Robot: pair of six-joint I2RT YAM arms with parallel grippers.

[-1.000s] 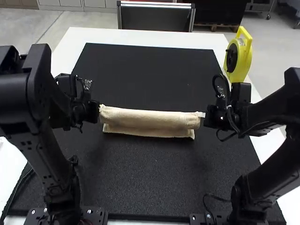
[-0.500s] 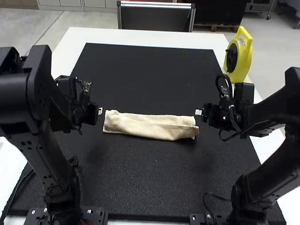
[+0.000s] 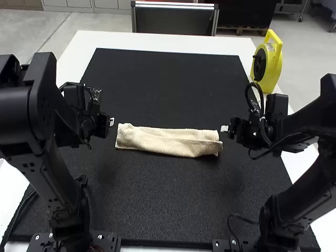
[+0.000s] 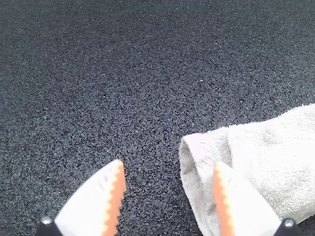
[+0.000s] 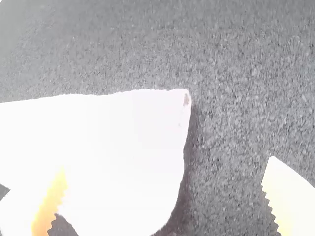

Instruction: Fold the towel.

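Observation:
The cream towel (image 3: pixel 168 140) lies on the black mat as a narrow, layered strip running from side to side, its folds a little uneven. My left gripper (image 3: pixel 111 122) is just off the towel's left end. In the left wrist view the left gripper (image 4: pixel 170 196) stands open, one finger over the end of the towel (image 4: pixel 266 162). Off the towel's right end is my right gripper (image 3: pixel 224 128). The right wrist view has the right gripper (image 5: pixel 165 196) wide open, with the towel's end (image 5: pixel 113 142) partly between its fingers.
The black mat (image 3: pixel 168 210) covers most of the white table (image 3: pixel 157 41). At the table's right edge, behind the right arm, stands a yellow and black reel with a handle (image 3: pixel 273 63).
Both grippers have let go of the towel's ends and drawn slightly outward. The raised, rolled-looking upper part of the towel has dropped down onto the lower layer.

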